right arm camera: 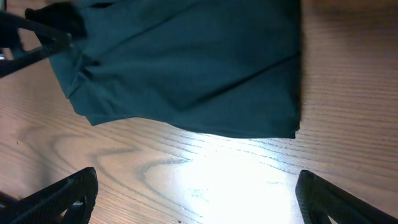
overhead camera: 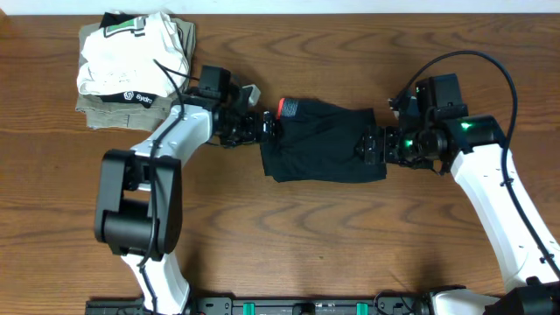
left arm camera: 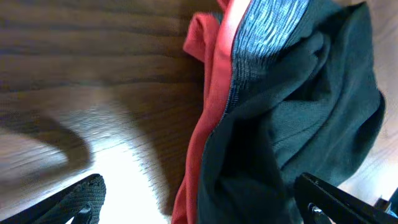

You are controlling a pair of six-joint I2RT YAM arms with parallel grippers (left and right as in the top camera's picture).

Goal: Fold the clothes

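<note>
**Both grippers released at the ends of the black pants**

Left gripper stands with its jaws spread wide at the waistband end of the black pants, holding nothing. In its wrist view the grey waistband and its red lining lie bunched between the fingers. Right gripper is just as wide and empty at the opposite end, hovering well above the cloth.

The pants lie as a short, compact bundle on the wooden table, between my two arms and well apart from the stack of folded garments beyond the left arm.

I judge the folding nearly done: the bundle is short but rumpled at the waistband. Next I would want a low, square pinch through all layers there, so nothing unrolls when the bundle is tidied or carried to the stack.
</note>
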